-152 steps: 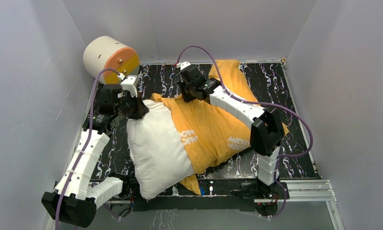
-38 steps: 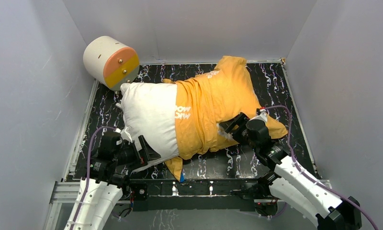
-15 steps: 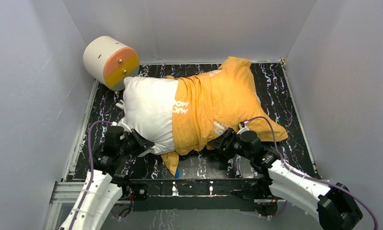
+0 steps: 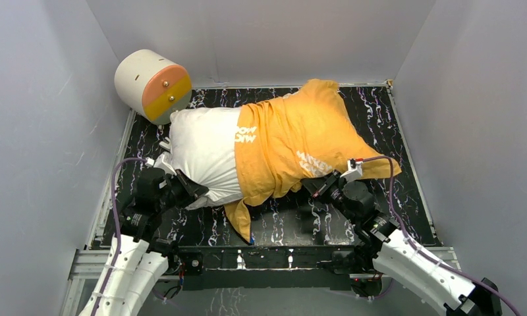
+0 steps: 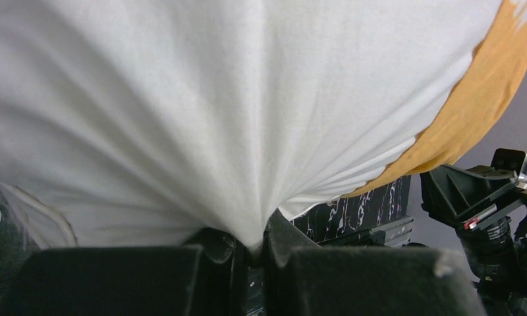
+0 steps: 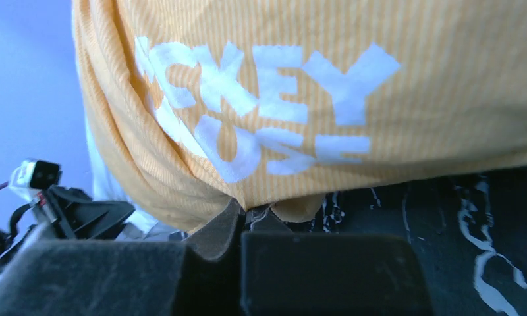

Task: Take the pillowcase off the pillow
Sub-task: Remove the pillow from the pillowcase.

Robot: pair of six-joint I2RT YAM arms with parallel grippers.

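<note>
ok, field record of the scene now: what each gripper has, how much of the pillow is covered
left gripper: shut on the pillow, white fabric pinched at its near edge
right gripper: shut on the pillowcase, orange fabric pinched at its near edge
cover: pillowcase over the pillow's right part, left part bare
cylinder: far left corner of the table, by the pillow's bare end

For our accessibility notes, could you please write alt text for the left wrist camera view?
The left gripper is shut on a pinched fold of the white pillow, which fills most of the view. The orange-yellow pillowcase edge crosses the upper right, above the black marbled table.
</note>
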